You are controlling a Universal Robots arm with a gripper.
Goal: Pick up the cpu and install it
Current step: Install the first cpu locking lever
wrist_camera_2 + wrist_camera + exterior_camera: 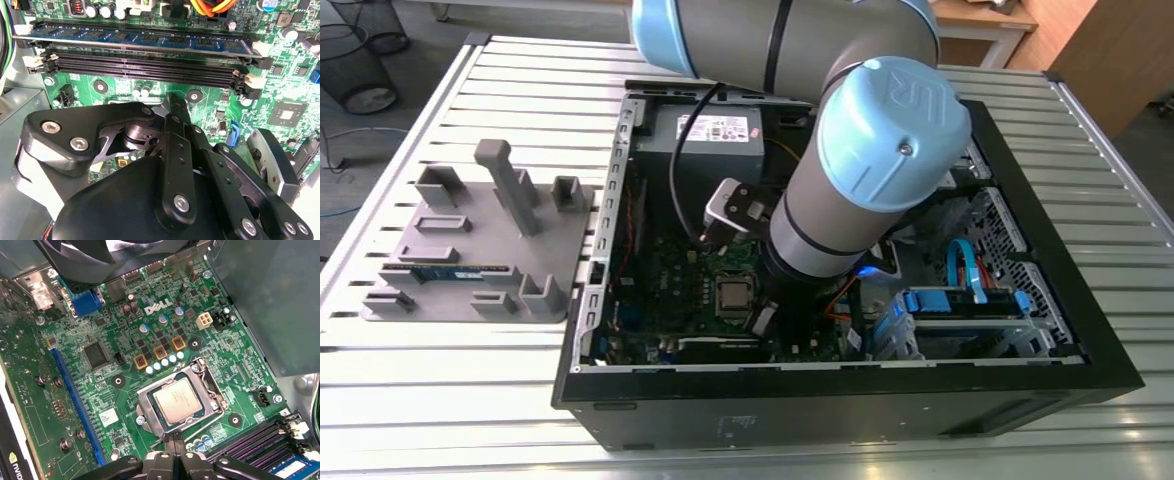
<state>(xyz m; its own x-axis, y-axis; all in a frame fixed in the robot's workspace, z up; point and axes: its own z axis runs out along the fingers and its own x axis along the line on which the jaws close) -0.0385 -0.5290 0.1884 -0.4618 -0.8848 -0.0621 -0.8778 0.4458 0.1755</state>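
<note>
The cpu (177, 400) lies flat inside the motherboard (235, 355) socket frame (145, 407), apparently seated for installation. The gripper (173, 442) hangs at the frame's edge, its fingers together and holding nothing.

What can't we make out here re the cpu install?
Exterior view: the arm hides the motherboard past the cpu.
Second wrist view: the gripper covers the motherboard under it with its own body.
First wrist view: the gripper is cut off by the picture's edge; whether it touches the socket frame around the cpu cannot be judged.
</note>
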